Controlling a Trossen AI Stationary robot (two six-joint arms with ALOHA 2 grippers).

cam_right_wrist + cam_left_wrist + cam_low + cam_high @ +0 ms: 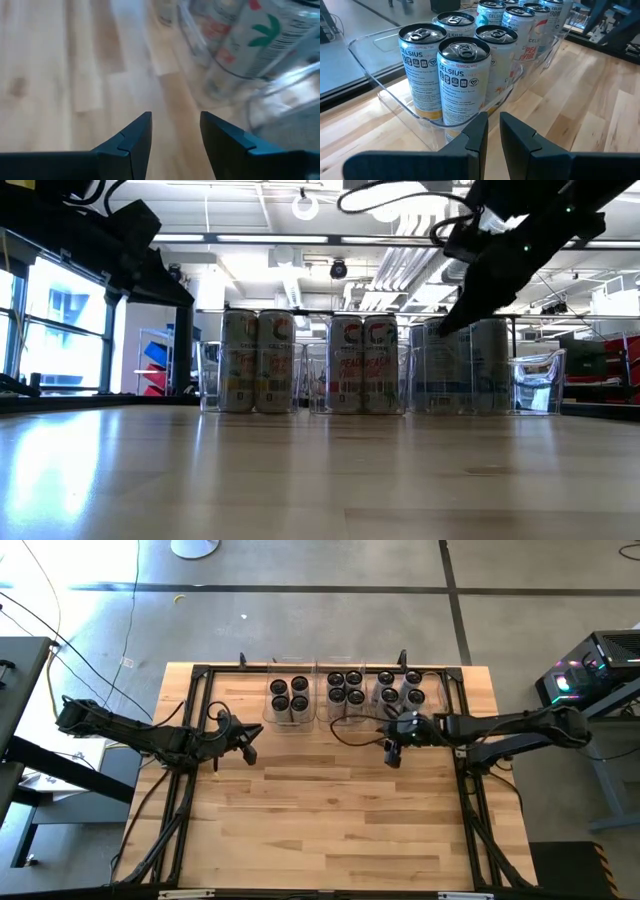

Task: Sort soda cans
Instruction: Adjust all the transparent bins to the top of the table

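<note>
Looking down at the wooden table (330, 820), we are seeing twelve soda cans (345, 686) standing up in three clear bins (318, 710) along the far edge. Four cans are sitting in each bin. We are holding our left gripper (492, 131) just in front of the left bin (395, 107), with its two fingers nearly touching and nothing between them. We are holding our right gripper (175, 131) above the wood, right beside the right bin (280, 97). Its fingers are standing apart with only air between them. We are not touching any can with either gripper.
</note>
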